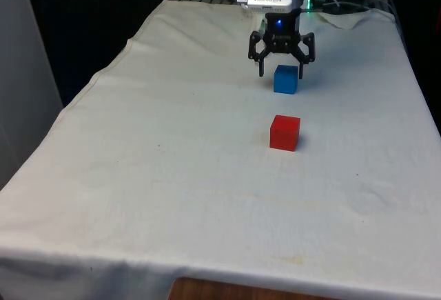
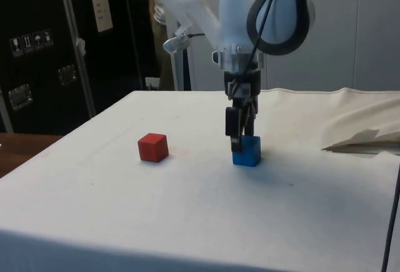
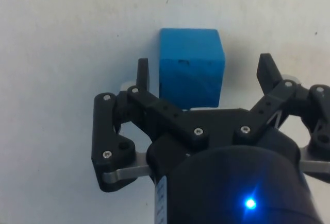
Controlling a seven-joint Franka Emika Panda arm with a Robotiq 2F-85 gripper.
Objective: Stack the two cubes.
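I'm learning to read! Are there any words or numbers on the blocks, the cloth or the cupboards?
Blue block: no writing.
Red block: no writing.
White cloth: no writing.
Pale sheet on the dark cupboard: print too small to read.
Small sign stickers on the cupboard: little pictures, too blurred to read.

Matt cubes point(image 1: 285, 79), creased cloth point(image 1: 172, 176)
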